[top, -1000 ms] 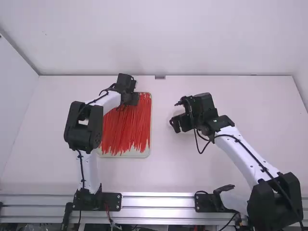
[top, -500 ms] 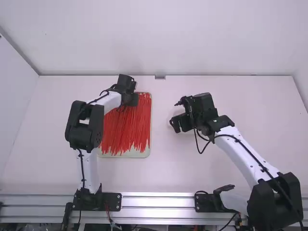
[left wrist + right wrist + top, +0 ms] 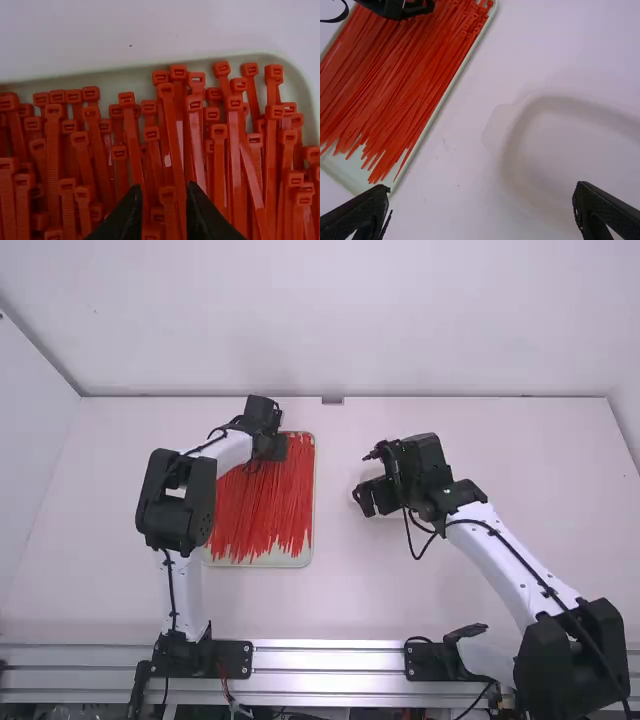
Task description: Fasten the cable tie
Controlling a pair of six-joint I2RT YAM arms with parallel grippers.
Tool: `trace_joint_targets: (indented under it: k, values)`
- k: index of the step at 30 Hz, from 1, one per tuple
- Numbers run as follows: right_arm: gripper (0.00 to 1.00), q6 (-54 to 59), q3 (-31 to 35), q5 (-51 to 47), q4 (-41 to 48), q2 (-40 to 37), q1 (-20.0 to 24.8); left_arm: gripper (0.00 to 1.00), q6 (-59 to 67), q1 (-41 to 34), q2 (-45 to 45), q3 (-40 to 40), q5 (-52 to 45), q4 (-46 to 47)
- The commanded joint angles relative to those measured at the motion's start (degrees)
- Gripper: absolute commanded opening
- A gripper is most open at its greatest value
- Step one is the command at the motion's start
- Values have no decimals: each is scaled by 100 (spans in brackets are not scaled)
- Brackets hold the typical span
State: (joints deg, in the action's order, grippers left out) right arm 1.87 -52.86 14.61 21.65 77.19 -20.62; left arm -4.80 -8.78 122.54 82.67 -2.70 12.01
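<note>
The ties [image 3: 175, 125], a thick layer of red ones, lie lengthwise in a pale tray [image 3: 125, 77] on the left half of the table [image 3: 500, 440], their square heads packed at the tray's far end. The left gripper [image 3: 162, 212] is down at that far end, released, with its two fingers [image 3: 131, 215] standing a little apart in the pile and a few ties running between them; nothing is pinched as far as the left wrist view shows. The right gripper [image 3: 370, 496] hangs just right of the tray, its fingers spread wide and holding nothing. Under it sits a clear, shallow dish [image 3: 555, 145], on the table near the tray's right edge but not touching it.
</note>
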Motion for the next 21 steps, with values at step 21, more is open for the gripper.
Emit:
trace_joint_targets:
  k: [21]
  values:
    - [98, 9, -181, 37, 24, 35, 0, 24, -37, 13, 81, -175, 39, -286]
